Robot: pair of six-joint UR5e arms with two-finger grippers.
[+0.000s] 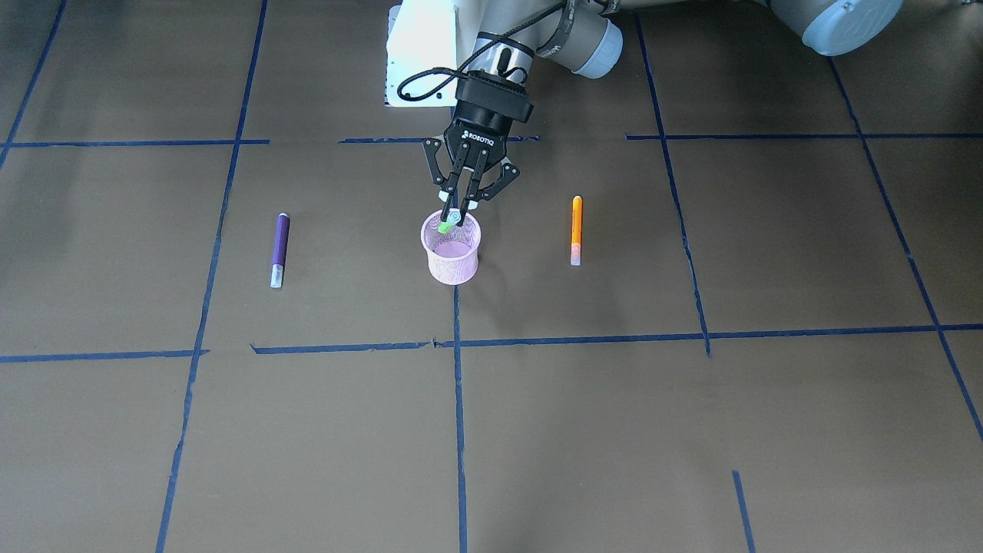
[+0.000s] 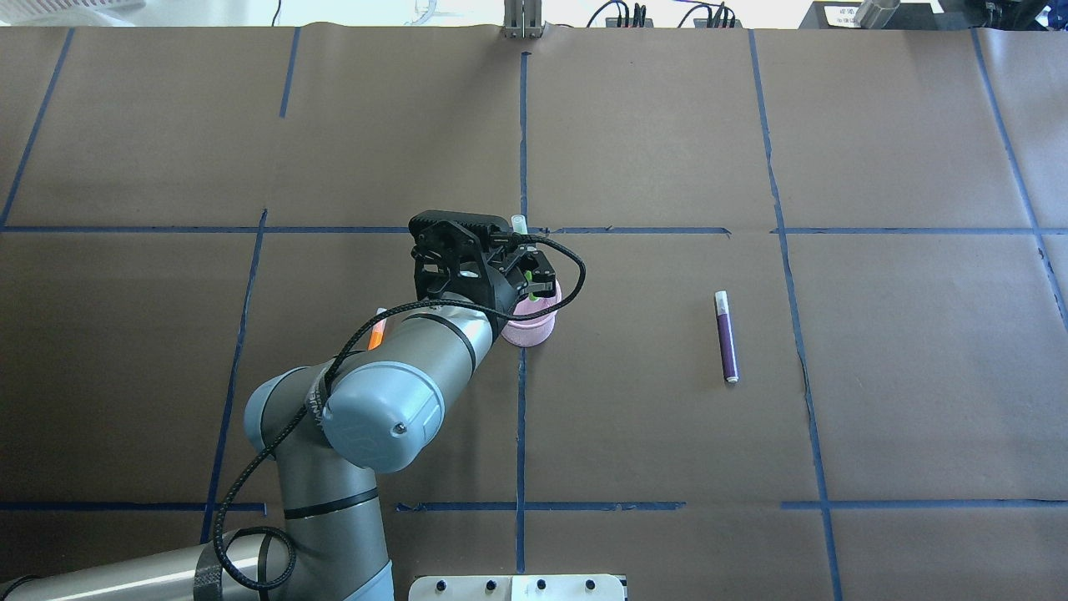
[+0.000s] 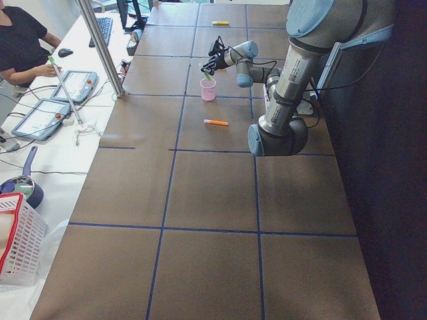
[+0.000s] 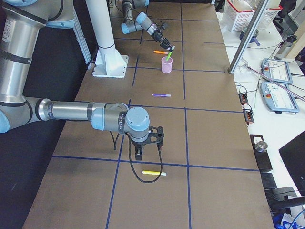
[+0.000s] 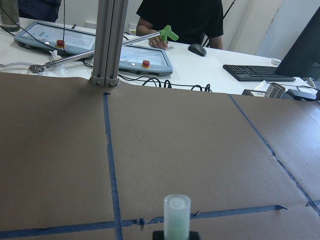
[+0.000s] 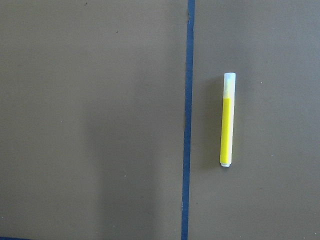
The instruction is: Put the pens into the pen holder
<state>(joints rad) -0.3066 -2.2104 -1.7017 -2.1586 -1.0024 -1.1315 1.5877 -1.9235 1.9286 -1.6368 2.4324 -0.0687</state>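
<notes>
Nearest the overhead camera, the left arm reaches to the pen holder. Its fingers, almost closed, pinch the green pen, tilted, lower end at the holder's mouth. In the front-facing view the purple pen lies at the holder's 9 o'clock, the orange pen at 3, both on the worktop. We judge a tilted release could tip the light cup or spill the pen outside.

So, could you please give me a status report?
Left tool shut on green pen, over holder. Right tool open, near yellow pen. Purple pen, orange pen on table.
</notes>
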